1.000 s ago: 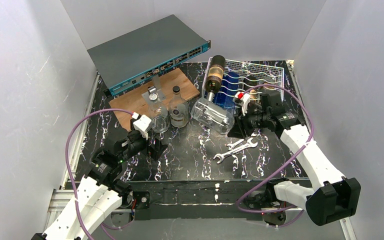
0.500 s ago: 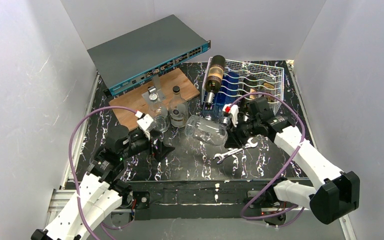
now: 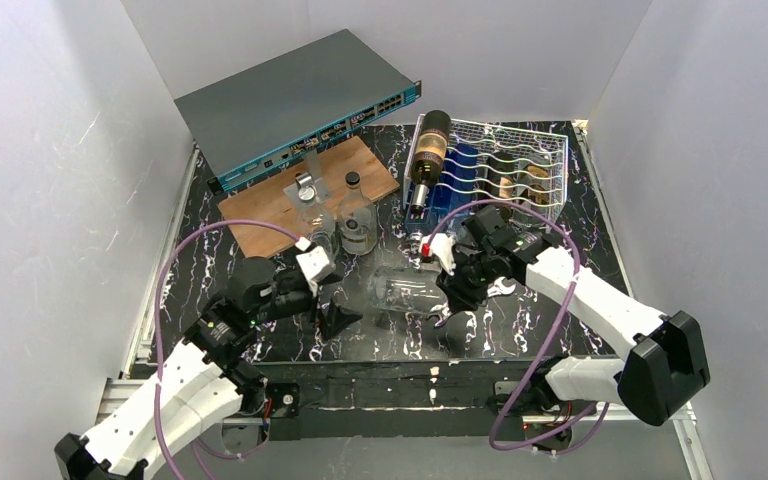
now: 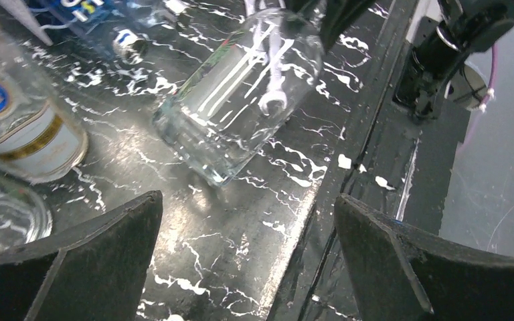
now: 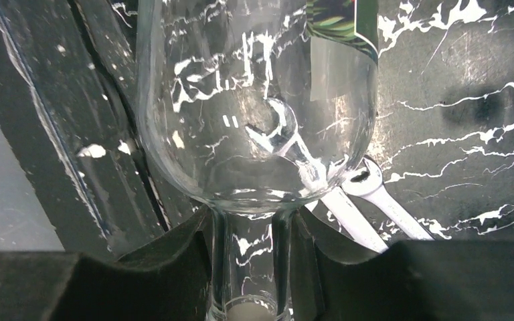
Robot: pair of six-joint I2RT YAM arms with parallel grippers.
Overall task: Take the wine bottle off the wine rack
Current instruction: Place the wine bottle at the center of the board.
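Bottle clamped by the neck, dark one sitting on the rack

Left claw (image 4: 247, 200) is spread wide with nothing between the fingers, hanging well above the black marbled table (image 4: 227, 261). Just ahead of it is the base end of a clear glass bottle (image 4: 241, 93), tipped on its side; can't tell if it touches the tabletop. Off to that claw's left sit a small labelled bottle (image 4: 23, 134) and another clear glass (image 4: 0, 224) bottle. Right claw (image 5: 251, 267) is clamped on the clear glass bottle's neck, with the body sticking straight out past the fingertips. Two wrenches (image 5: 368, 200) lie on the table under the bottle, a bit right of that claw's line. Well behind the right claw, the white wire wine rack (image 3: 535, 165) has a dark wine bottle (image 3: 428, 148) lying in its leftmost cradle, well apart from both claws.
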